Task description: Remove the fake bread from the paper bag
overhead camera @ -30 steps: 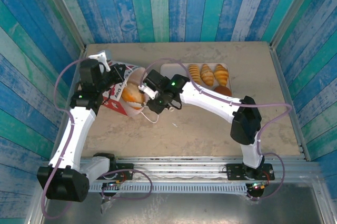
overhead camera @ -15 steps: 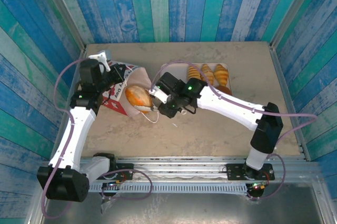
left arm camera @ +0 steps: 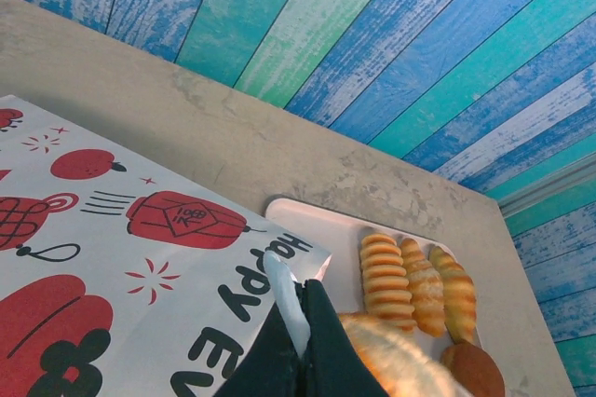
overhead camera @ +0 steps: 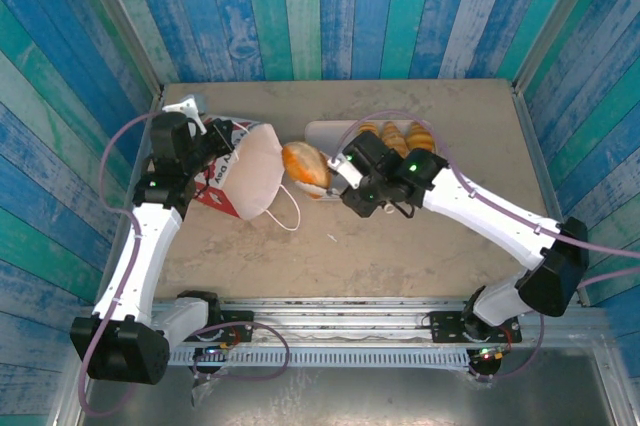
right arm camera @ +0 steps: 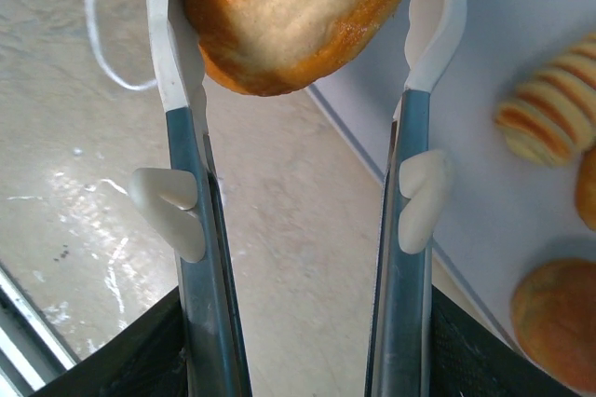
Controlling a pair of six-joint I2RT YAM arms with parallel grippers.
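The right gripper (overhead camera: 322, 172) pinches one fake bread roll (overhead camera: 300, 163) across its middle, just outside the mouth of the paper bag (overhead camera: 252, 174). The left gripper (left arm camera: 303, 346) is clamped on the bag's edge. The roll looks light, stiff and slick-skinned to me, so the mid-body hold suits it.

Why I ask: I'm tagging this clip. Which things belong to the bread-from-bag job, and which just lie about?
Job:
bag, its edge pinched in the left claw
loaf, gripped in the right claw, clear of the bag
rolls and bun on the tray
tray

Lying about:
purple cables
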